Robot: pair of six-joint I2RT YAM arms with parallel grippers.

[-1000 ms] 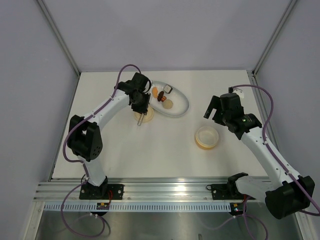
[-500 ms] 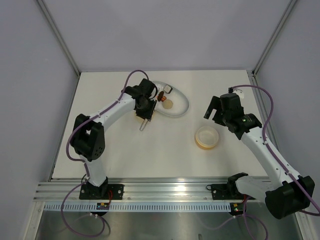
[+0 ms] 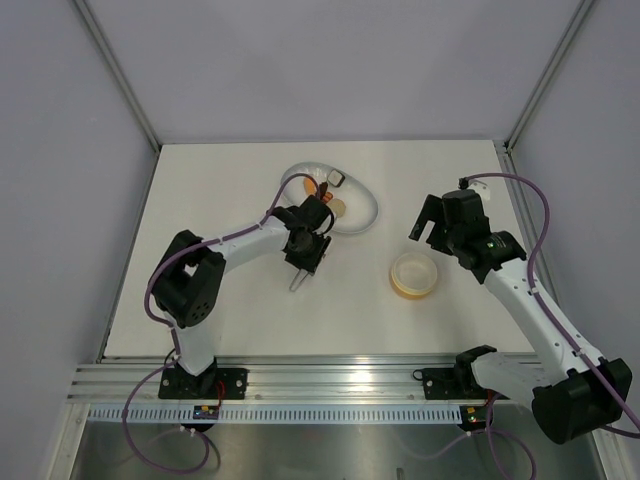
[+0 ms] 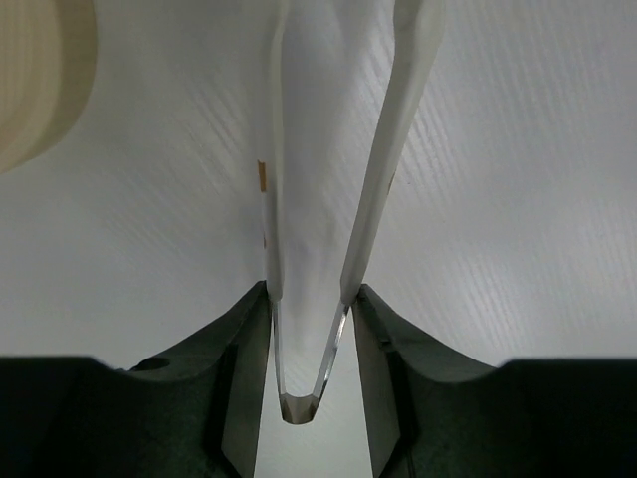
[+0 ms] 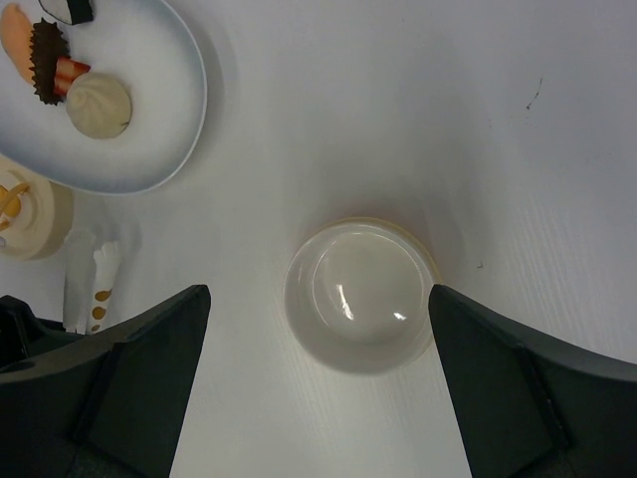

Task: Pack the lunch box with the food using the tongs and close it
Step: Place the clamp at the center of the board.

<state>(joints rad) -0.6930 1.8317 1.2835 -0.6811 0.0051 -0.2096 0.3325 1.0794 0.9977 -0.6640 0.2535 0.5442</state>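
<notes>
The tongs (image 4: 299,329), thin and V-shaped, sit with their joined end between my left gripper's (image 4: 309,299) jaws, which press on both legs; the legs spread toward the top of the left wrist view. From above, the tongs (image 3: 298,281) stick out below the left gripper (image 3: 304,258), near the dish. The lunch box's lid, a round pale piece, lies under my open right gripper (image 5: 318,291). The lunch box stands beside the dish with yellow food in it. The other food (image 5: 98,104) lies on the white oval dish (image 5: 169,139): orange, dark brown, beige and white-and-black pieces.
The white oval dish (image 3: 365,205) stands at the back middle, partly covered by my left arm. The lid is right of centre. Metal frame posts rise at the table's back corners.
My left gripper has swung from the lunch box beside the dish toward the table's middle, carrying the tongs, whose legs have spread. The right arm has not moved.
</notes>
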